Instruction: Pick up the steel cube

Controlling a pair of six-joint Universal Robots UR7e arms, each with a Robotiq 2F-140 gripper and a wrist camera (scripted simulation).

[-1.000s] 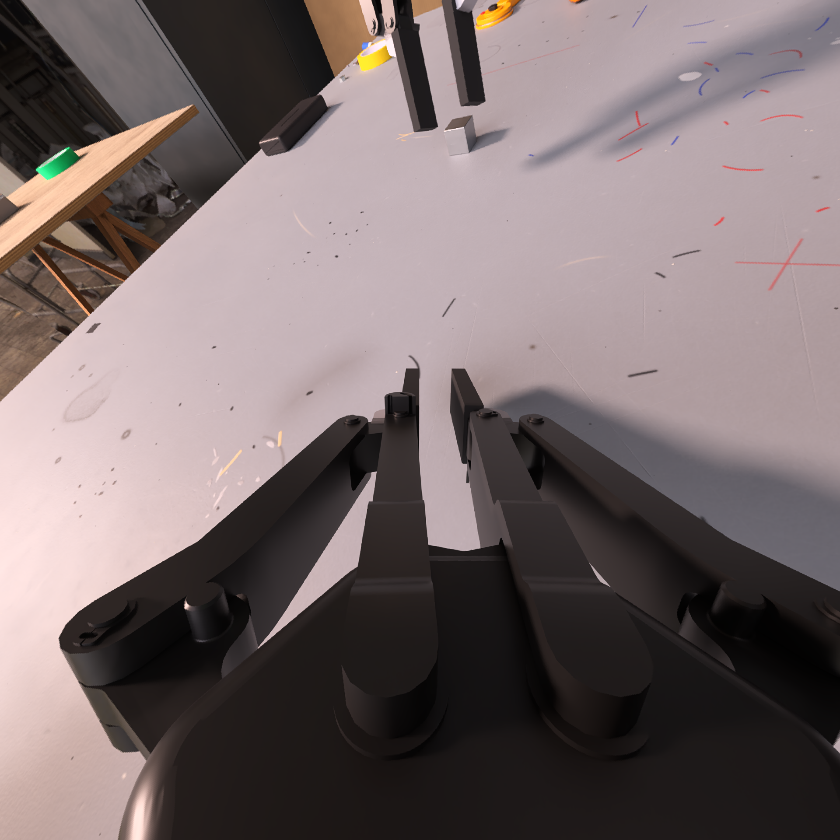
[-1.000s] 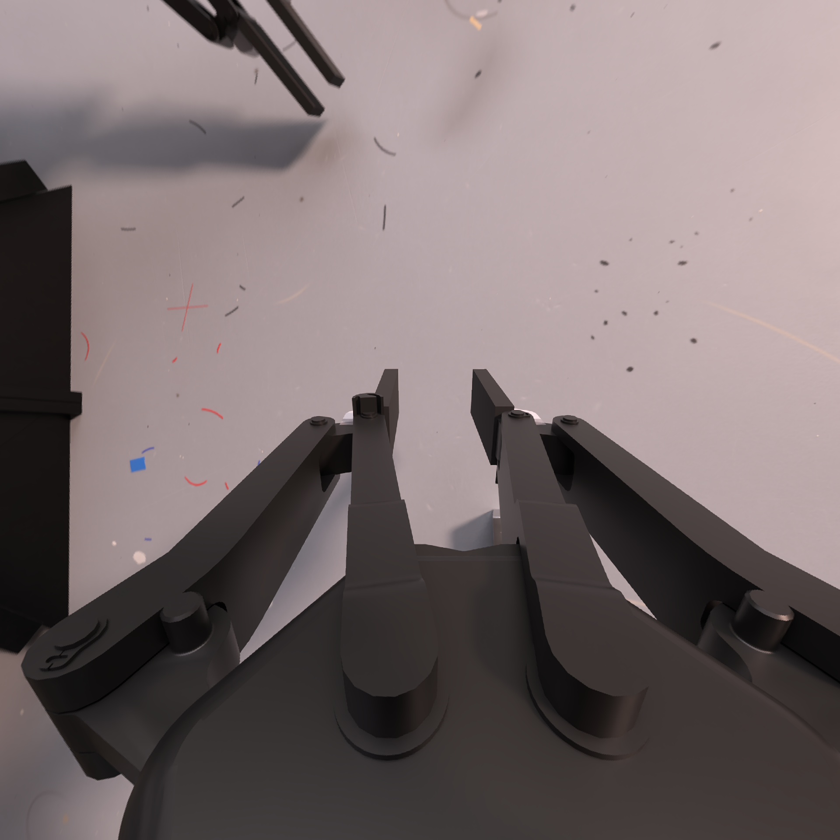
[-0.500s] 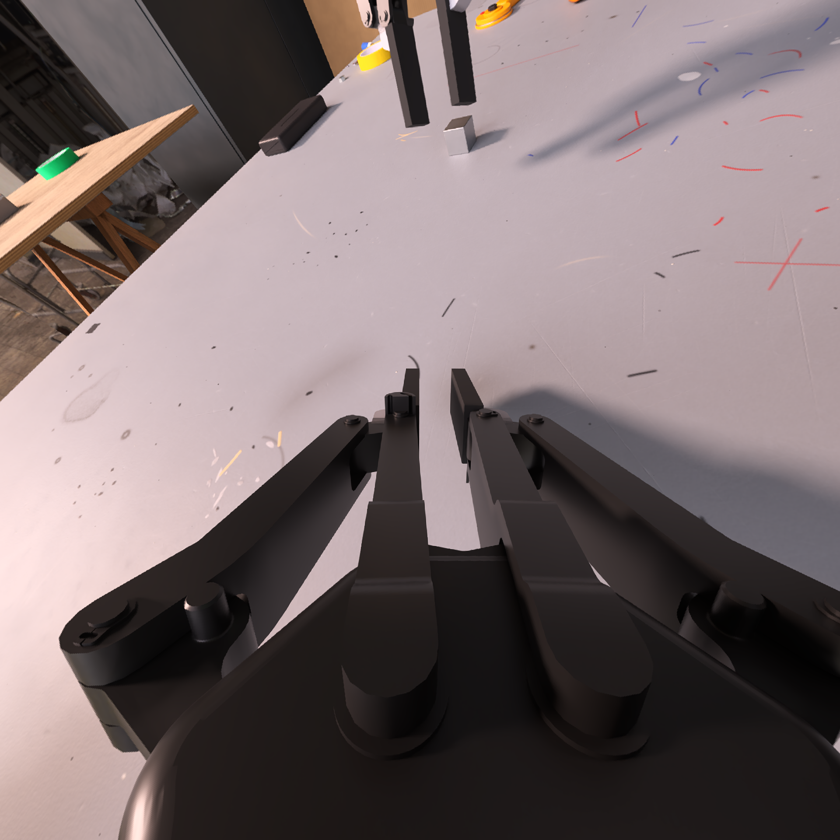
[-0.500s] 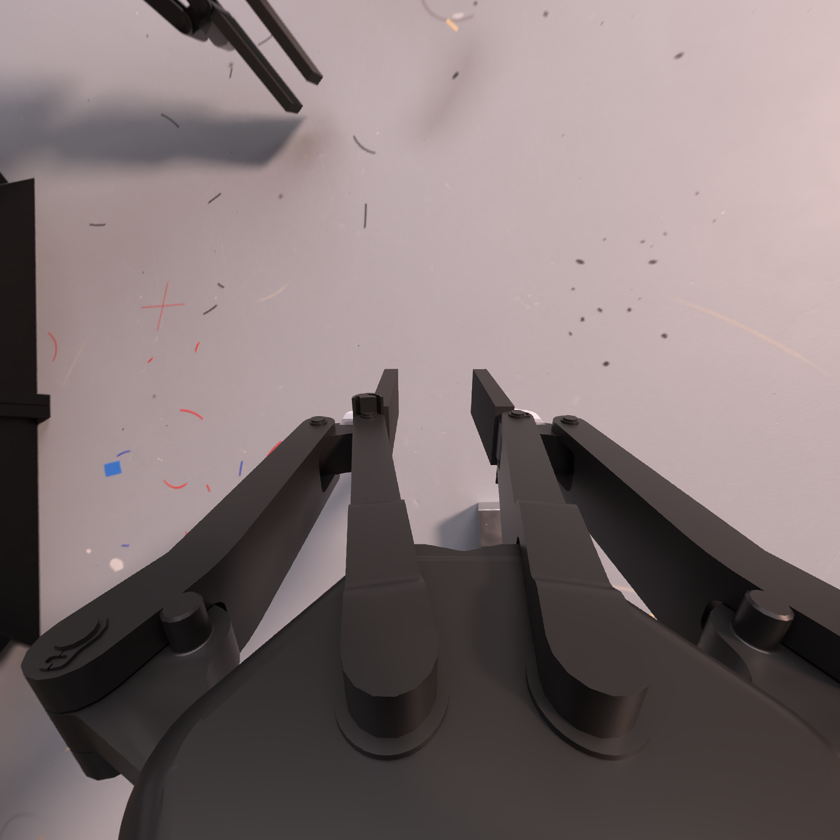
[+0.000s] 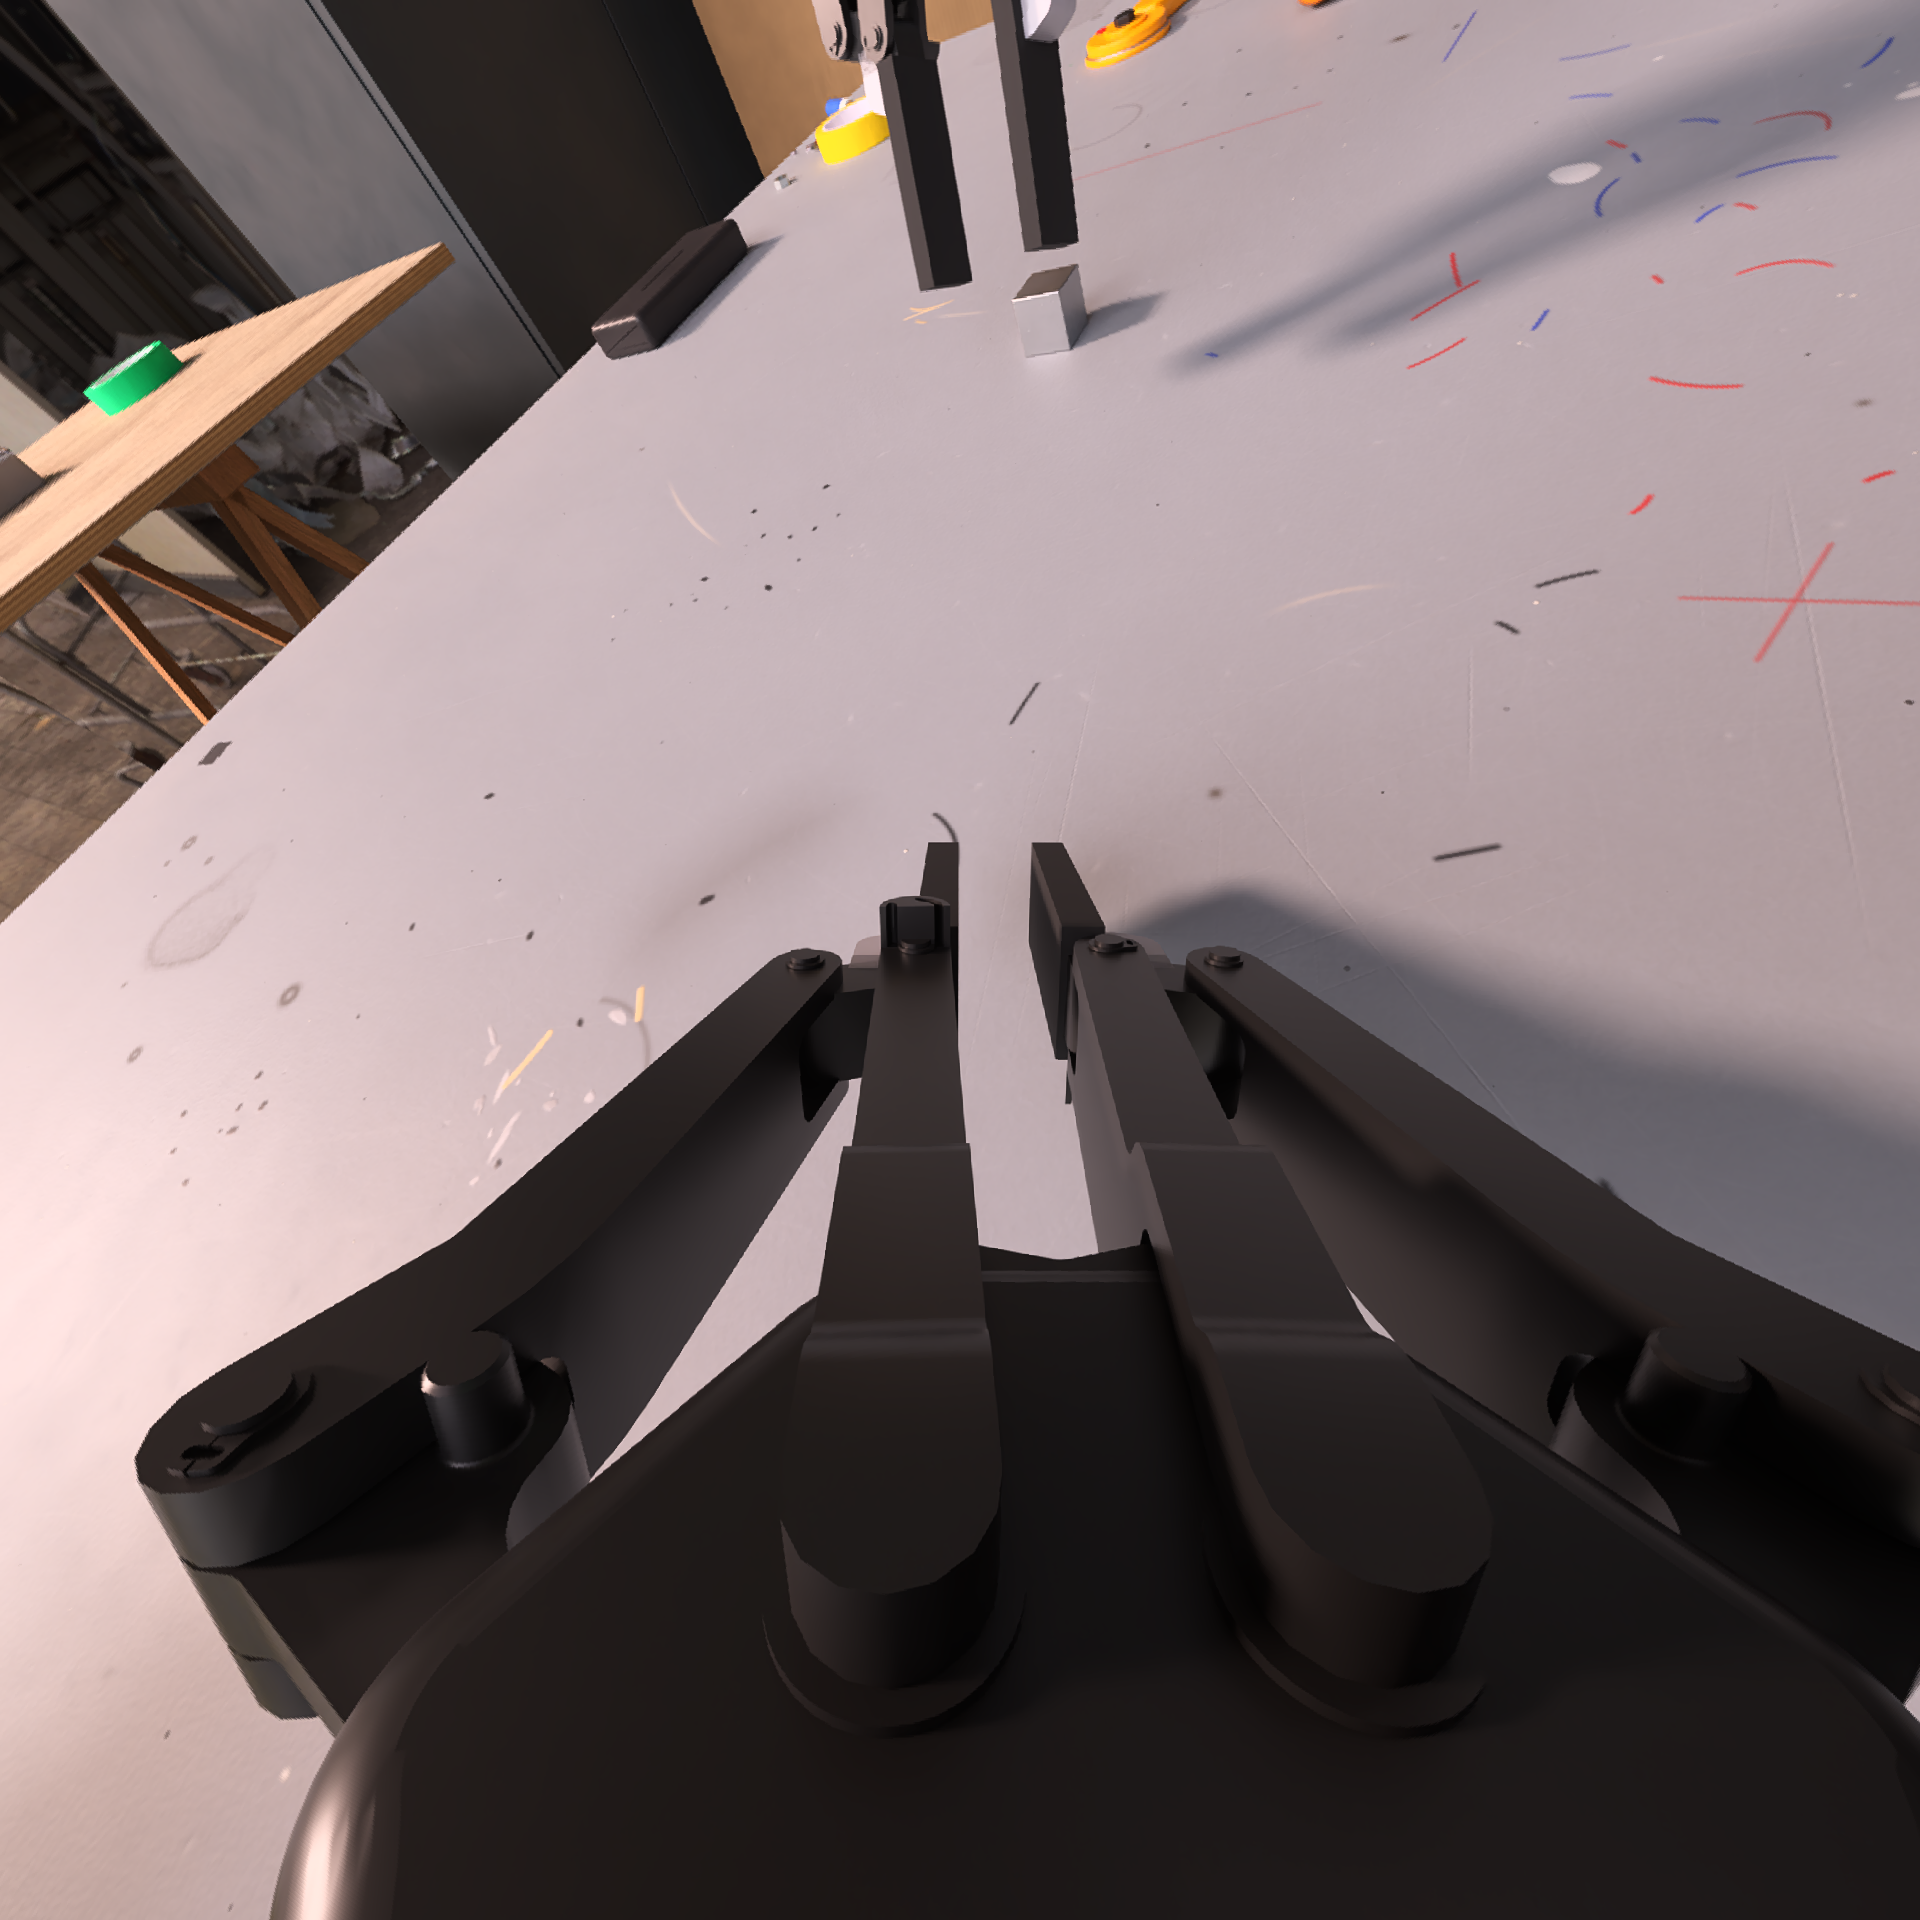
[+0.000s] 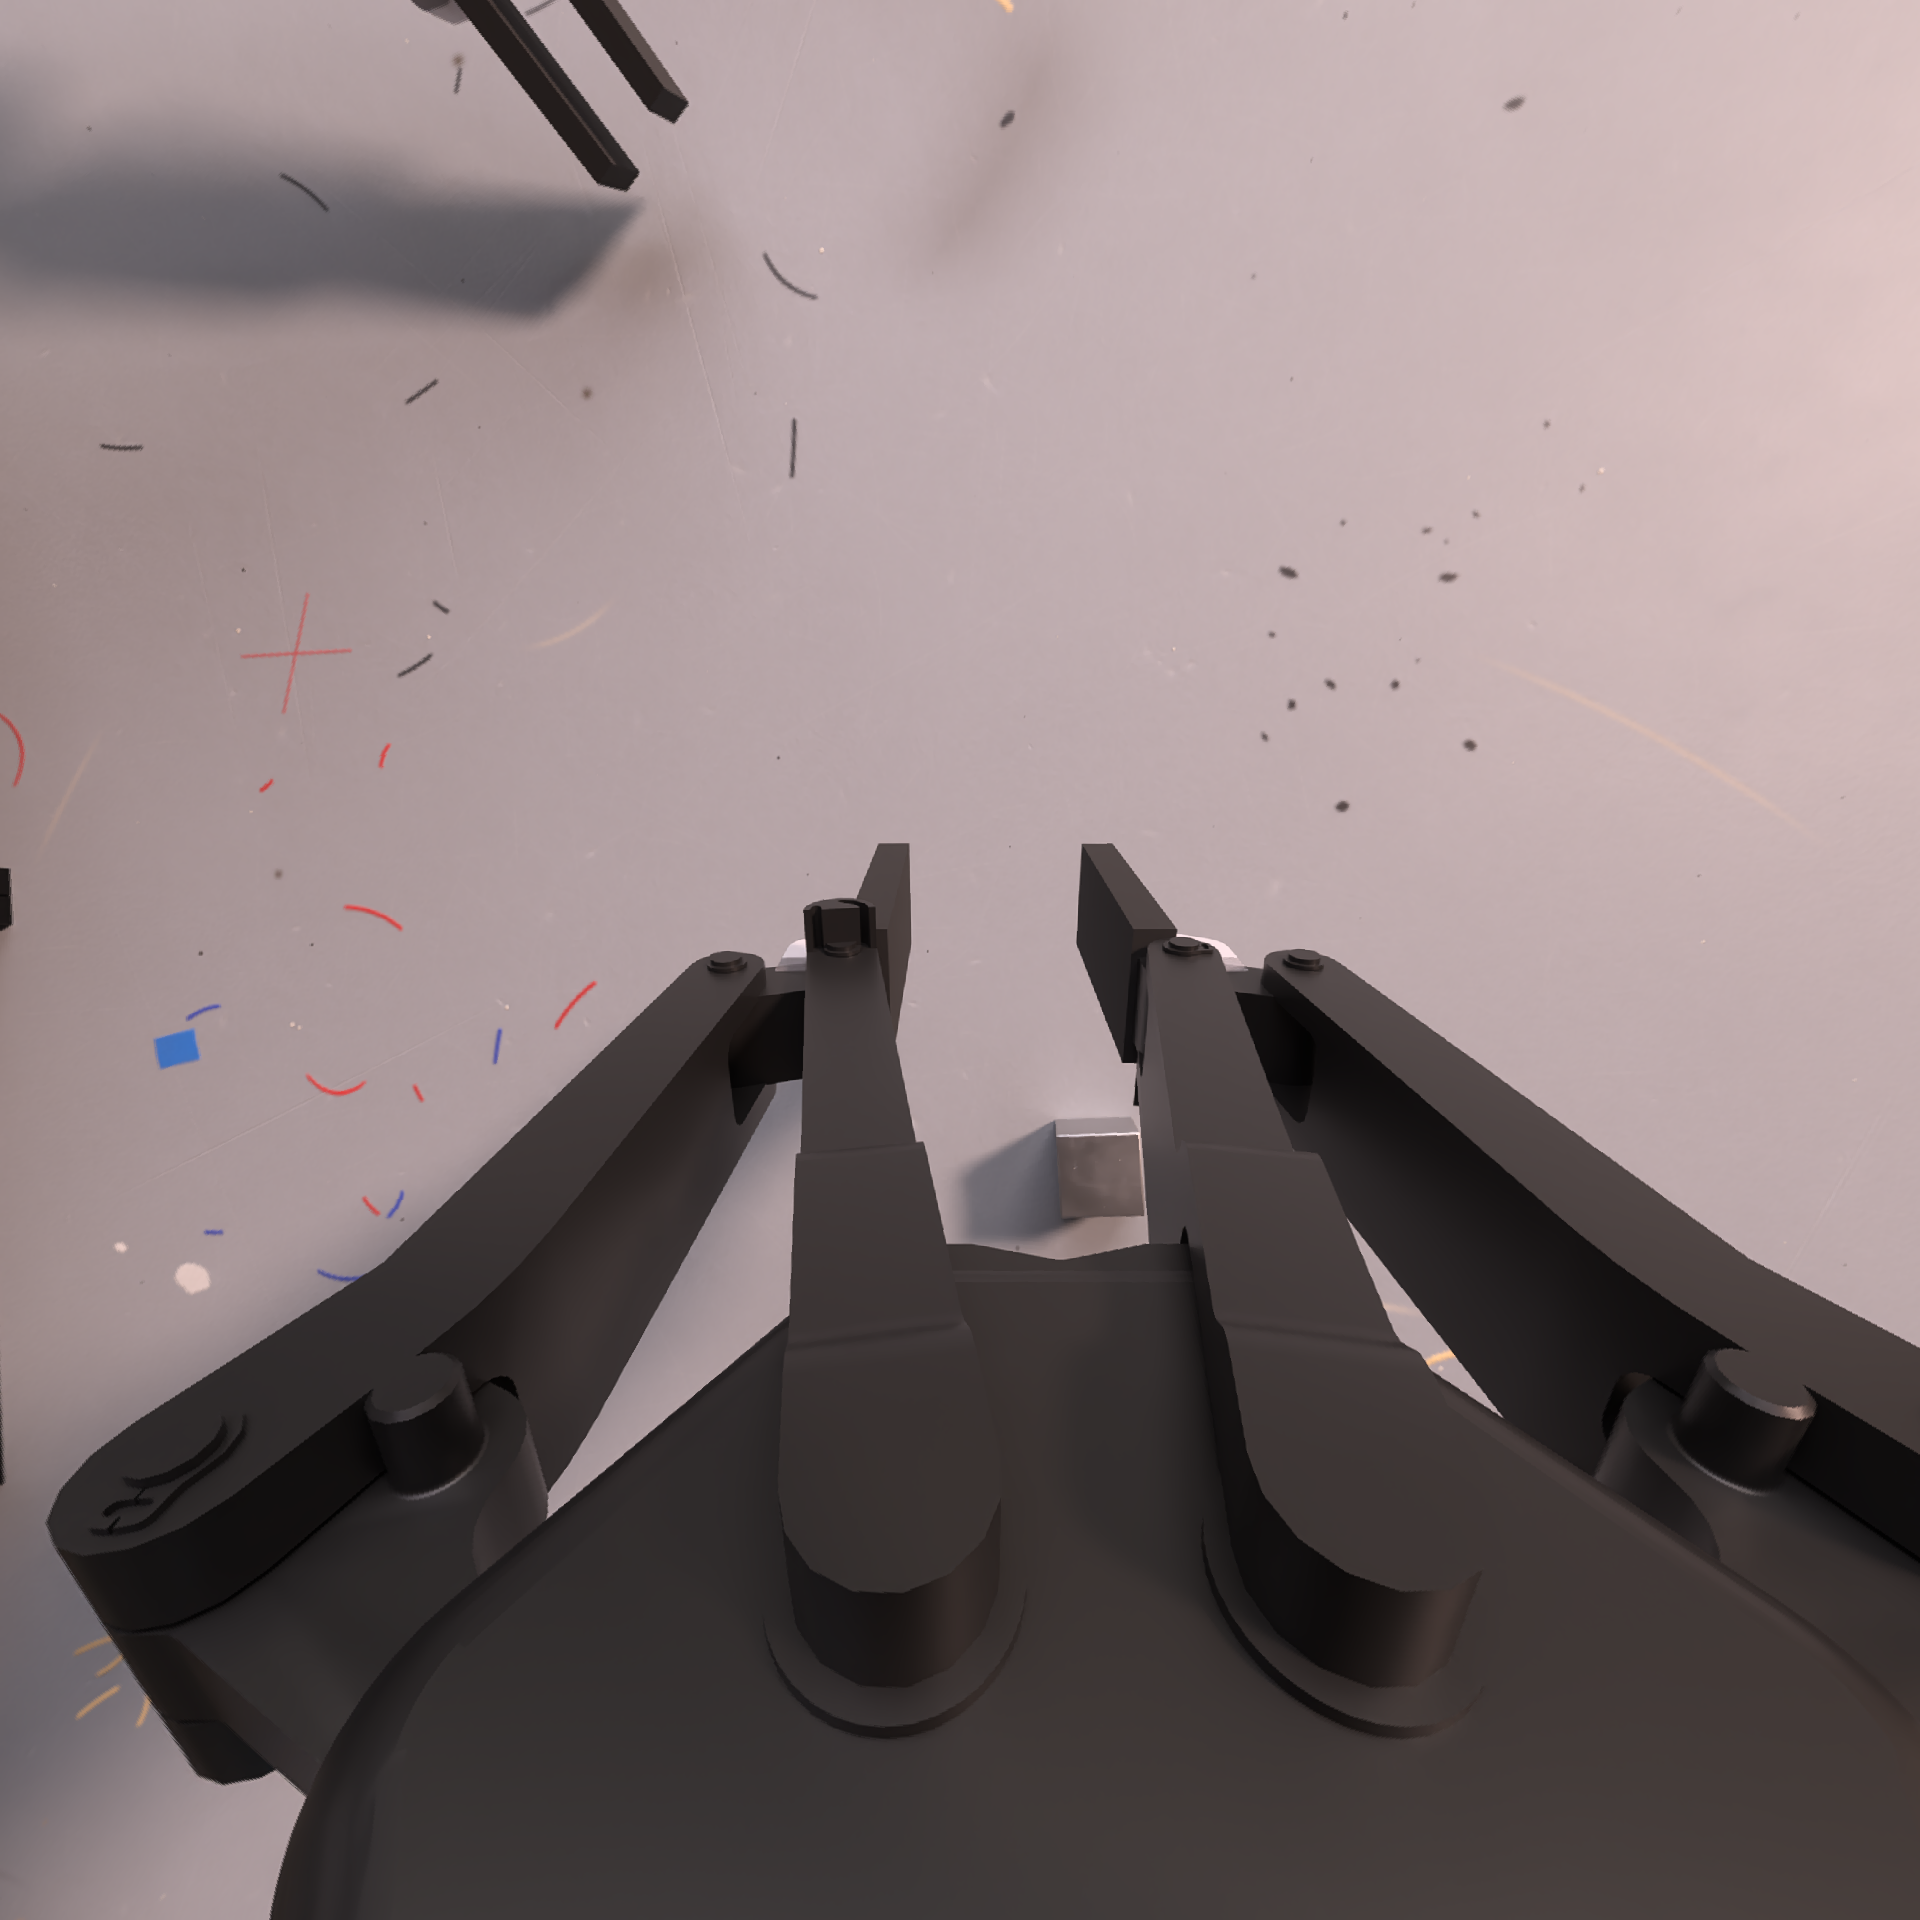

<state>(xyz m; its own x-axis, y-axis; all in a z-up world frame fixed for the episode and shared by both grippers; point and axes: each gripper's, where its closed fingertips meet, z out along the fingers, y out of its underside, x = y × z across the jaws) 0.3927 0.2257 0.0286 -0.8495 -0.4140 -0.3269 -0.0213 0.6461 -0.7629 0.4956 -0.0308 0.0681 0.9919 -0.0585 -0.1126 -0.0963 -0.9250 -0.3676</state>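
The steel cube (image 5: 1049,309) was seen as a small, plain block with dull grey, faintly mottled faces and sharp edges, resting flat on the pale grey surface (image 5: 1143,582) and casting a short shadow to one side. In the right wrist view the steel cube (image 6: 1097,1166) lay below the right claw (image 6: 995,883), close to the inner side of one finger link and behind the fingertips, untouched. The right claw was held part-way apart, with a clear gap between its pads and nothing gripped; in the left wrist view the right claw (image 5: 995,260) hung above the surface with the cube just beneath one finger's tip. The left claw (image 5: 994,868) was positioned well apart from the cube, low over the surface, its fingers drawn near each other with a narrow slit left between them and nothing held. The surface was marked with red and blue strokes, dark specks and scratches. Near its far edge a black block (image 5: 670,289) and a yellow tape roll (image 5: 850,133) were noted, and beside it a wooden board (image 5: 208,405) carrying a green tape roll (image 5: 133,376).
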